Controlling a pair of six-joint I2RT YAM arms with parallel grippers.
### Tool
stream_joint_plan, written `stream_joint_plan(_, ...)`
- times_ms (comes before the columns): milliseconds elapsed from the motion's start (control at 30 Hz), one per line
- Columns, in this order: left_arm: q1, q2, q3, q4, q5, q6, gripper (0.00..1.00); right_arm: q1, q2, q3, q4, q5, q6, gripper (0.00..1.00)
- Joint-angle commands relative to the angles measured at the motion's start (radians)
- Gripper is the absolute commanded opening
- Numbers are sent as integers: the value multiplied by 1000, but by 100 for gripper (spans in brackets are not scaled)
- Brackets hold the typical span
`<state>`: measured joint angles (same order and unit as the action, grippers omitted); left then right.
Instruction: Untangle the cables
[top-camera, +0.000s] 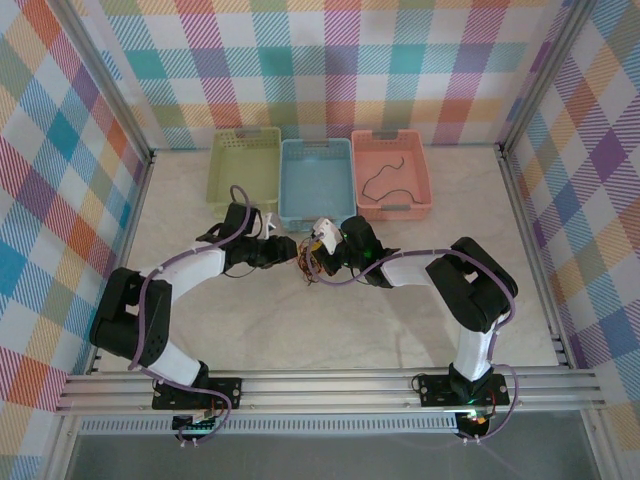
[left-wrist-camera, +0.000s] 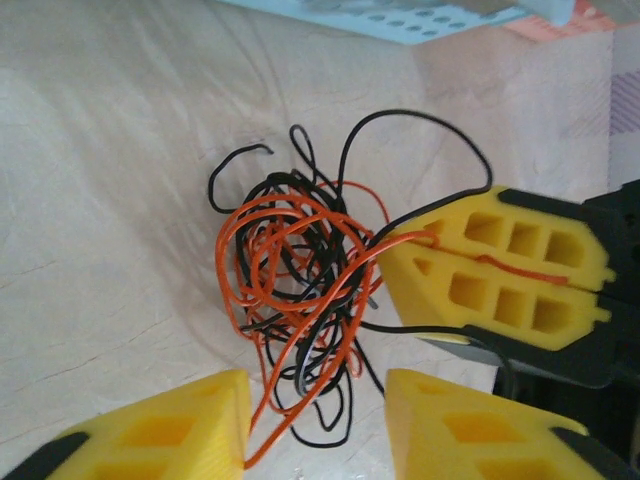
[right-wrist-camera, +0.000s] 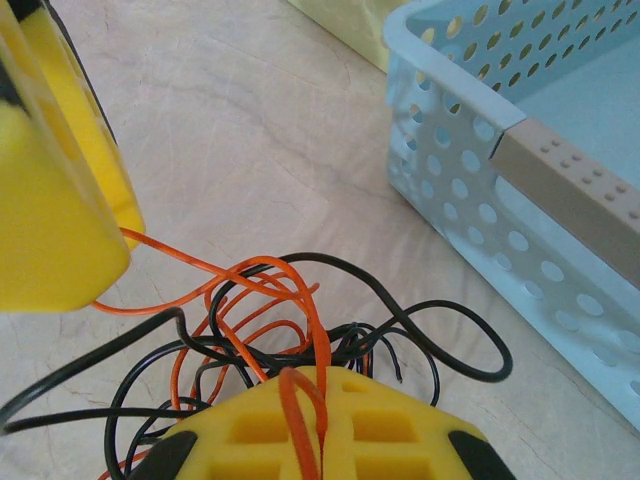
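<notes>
Light, limp and springy, the cables (left-wrist-camera: 300, 290) sit knotted on the worktop (left-wrist-camera: 100, 200) near the blue basket (right-wrist-camera: 480, 150); the right tool (left-wrist-camera: 400, 250) is clamped on an orange strand (left-wrist-camera: 520, 270), the left tool (left-wrist-camera: 318, 400) stands part open around loose loops, best gripped by single strands

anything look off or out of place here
Yes: the cables sit in one knotted clump on the table just in front of the blue basket, red-orange and black loops wound through each other. The right gripper is shut on a red-orange strand. One dark cable lies alone in the pink basket.
</notes>
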<state>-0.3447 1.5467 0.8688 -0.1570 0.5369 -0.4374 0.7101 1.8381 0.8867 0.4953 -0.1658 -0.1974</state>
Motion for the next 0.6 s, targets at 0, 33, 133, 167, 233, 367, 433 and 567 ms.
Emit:
stream_joint_plan(0, -5, 26, 42, -41, -5, 21, 37, 3, -10, 29, -14, -24, 6, 1)
stream_joint_plan(33, -6, 28, 44, -41, 0, 22, 36, 3, -11, 29, -14, -24, 6, 1)
stream_joint_plan(133, -7, 27, 47, -43, -1, 22, 31, 3, -13, 28, -14, -21, 6, 2)
stream_joint_plan(167, -7, 26, 47, -45, -4, 23, 31, 3, -12, 29, -13, -21, 6, 2)
stream_joint_plan(233, -7, 26, 49, -49, -10, 27, 25, 2, -11, 29, -14, -21, 6, 1)
stream_joint_plan(367, -7, 15, 51, -61, -25, 26, 3, 3, -11, 29, -15, -21, 6, 1)
stream_joint_plan(433, -7, -3, 54, -79, -46, 29, 0, 3, -11, 30, -14, -17, 9, 2)
stream_joint_plan(567, -7, -75, 48, -108, -71, 29, 0, 3, -17, 25, -10, 19, 15, 11)
